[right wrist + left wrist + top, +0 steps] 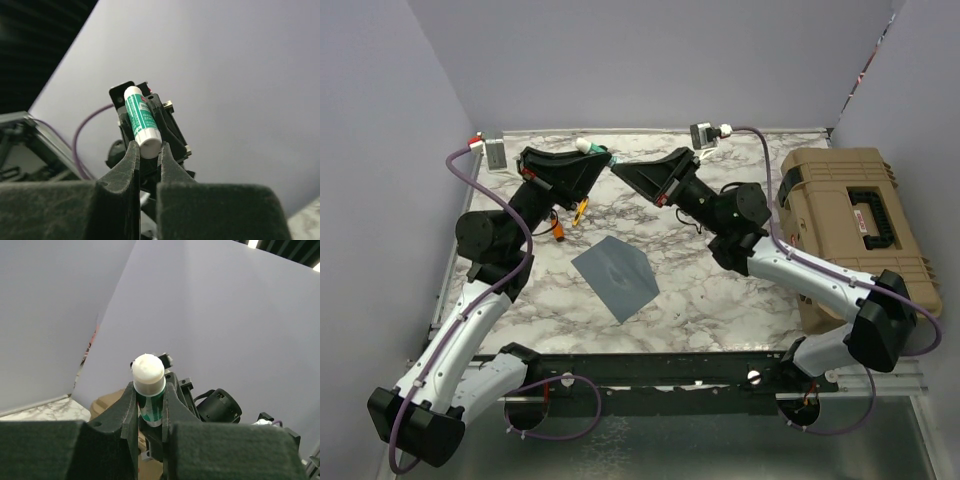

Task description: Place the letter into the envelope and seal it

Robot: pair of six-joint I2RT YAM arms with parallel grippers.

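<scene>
The grey-blue envelope lies flat on the marble table, flap shut as far as I can tell. The cream letter is not in view. Both grippers meet raised above the table's far middle. My left gripper is shut on the green body of a glue stick, whose white end sticks out past its fingers. My right gripper faces it, its jaws closed against the stick's other white end. The glue stick runs away from the right wrist camera.
A tan hard case stands at the table's right edge. An orange-and-black tool lies under the left arm. Small grey boxes with cables are cameras on the robot's wrists. Grey walls enclose the table.
</scene>
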